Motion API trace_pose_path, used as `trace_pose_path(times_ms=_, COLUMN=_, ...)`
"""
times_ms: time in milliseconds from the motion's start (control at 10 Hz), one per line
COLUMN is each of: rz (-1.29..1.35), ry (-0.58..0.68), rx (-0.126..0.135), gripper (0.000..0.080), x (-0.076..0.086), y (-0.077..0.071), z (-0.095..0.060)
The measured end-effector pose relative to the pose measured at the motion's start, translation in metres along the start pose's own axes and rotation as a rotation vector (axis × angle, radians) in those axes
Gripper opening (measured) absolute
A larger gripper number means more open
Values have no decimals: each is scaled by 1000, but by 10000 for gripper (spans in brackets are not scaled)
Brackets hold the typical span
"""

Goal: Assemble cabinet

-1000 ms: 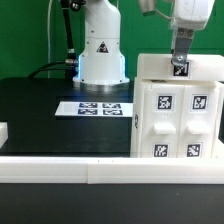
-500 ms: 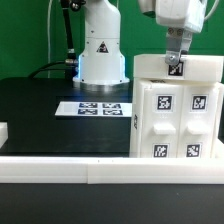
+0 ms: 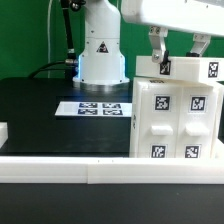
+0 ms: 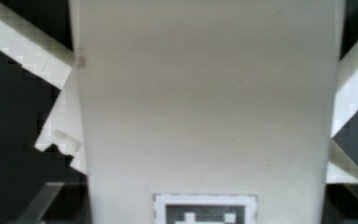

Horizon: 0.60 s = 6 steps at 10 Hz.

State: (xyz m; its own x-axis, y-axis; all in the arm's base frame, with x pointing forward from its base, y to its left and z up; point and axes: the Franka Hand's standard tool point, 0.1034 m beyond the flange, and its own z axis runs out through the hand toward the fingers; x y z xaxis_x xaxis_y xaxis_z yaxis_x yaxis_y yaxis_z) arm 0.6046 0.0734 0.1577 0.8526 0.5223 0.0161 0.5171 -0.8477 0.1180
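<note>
The cabinet [image 3: 175,120], a large white box with tags on its front, stands at the exterior view's right. A white top panel [image 3: 187,71] with tags on its side lies on it. My gripper [image 3: 180,62] comes down from above, one finger on each side of this panel, and appears shut on it. In the wrist view the top panel [image 4: 202,100] fills the space between the fingers of the gripper [image 4: 202,205], with a tag at its near end. The fingertips show only as dark corners.
The marker board [image 3: 95,108] lies on the black table in front of the robot base [image 3: 100,45]. A long white rail [image 3: 90,170] runs along the front. A small white block [image 3: 3,130] sits at the left edge.
The gripper has turned about an eighth of a turn over the cabinet's top. Both fingers now show side by side, and the side tag has shifted left while a second tag came into view.
</note>
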Motion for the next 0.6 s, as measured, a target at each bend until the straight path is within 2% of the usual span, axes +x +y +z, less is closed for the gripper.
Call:
trace_pose_path(times_ms=100, rz=132, ry=1, rx=0, gripper=554, x=1, y=-1, z=0)
trace_pose_path(times_ms=600, rz=468, ry=1, rx=1, gripper=554, x=2, y=-4, z=0)
